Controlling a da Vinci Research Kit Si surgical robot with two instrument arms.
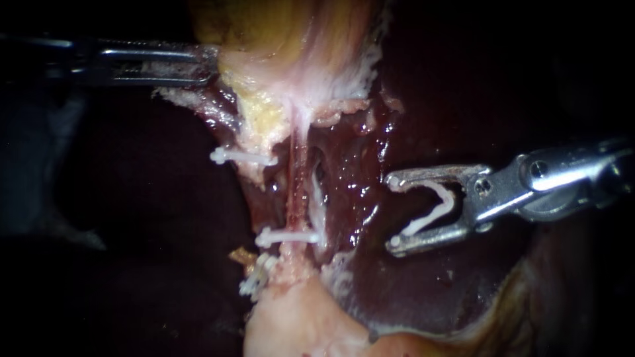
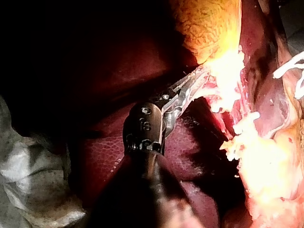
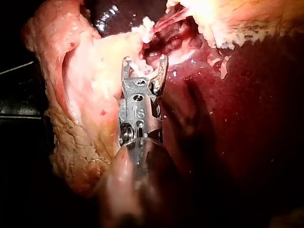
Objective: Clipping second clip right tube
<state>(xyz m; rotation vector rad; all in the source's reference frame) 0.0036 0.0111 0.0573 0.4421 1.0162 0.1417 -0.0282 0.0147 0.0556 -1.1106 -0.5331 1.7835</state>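
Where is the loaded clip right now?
In the endoscope view the open clip sits in my right instrument's jaws at right, over the liver, clear of the tube and its fitted clip.

Gallbladder (image 1: 291, 46): top centre of the endoscope view, above the tubes.
Liver (image 1: 436, 86): behind and on both sides of the tubes.
Left tool (image 1: 202, 64): enters from the upper left and grips the gallbladder's left edge.
Right tube (image 1: 296, 192): runs down from the gallbladder at centre.
Upper clip (image 1: 241, 157): left of the right tube, just below the gallbladder.
Middle clip (image 1: 289, 236): across the right tube, below and right of the upper clip.
Lower clip (image 1: 258, 277): near the middle clip, below and left of it.
Right tool (image 1: 392, 211): enters from the right over the liver, apart from the right tube, level between the upper and middle clips.
Loaded clip (image 1: 442, 208): inside the right tool, touching both its halves, mouth towards the tube.
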